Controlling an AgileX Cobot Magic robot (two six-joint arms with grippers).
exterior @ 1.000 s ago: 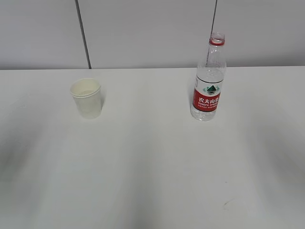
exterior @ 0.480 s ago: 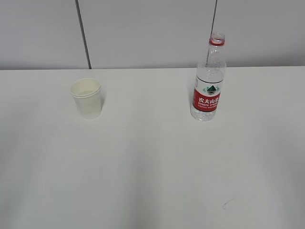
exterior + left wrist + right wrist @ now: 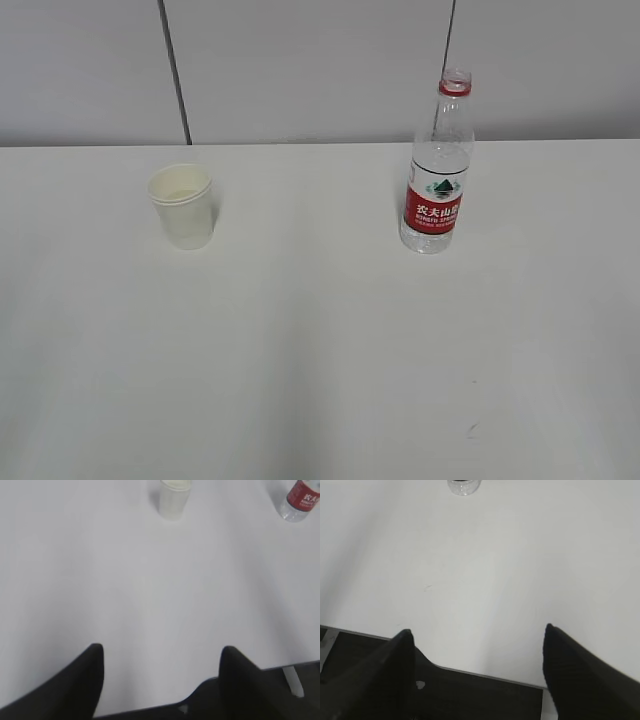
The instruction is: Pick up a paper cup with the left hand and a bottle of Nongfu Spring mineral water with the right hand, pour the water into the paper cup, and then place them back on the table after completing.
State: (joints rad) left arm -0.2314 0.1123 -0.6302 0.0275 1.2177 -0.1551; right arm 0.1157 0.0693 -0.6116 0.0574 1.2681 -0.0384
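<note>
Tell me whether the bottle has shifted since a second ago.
No. The bottle stands at the same spot against the wall seam behind it.

The paper cup (image 3: 181, 205) stands on the table (image 3: 320, 340), left of centre. The Nongfu Spring bottle (image 3: 436, 165) stands well apart, right

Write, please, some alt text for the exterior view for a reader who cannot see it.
A white paper cup stands upright on the left of a plain white table, and a clear water bottle with a red label and no cap stands upright on the right, well apart from the cup. No robot arm shows in this view; a grey panelled wall runs behind the table.
</note>
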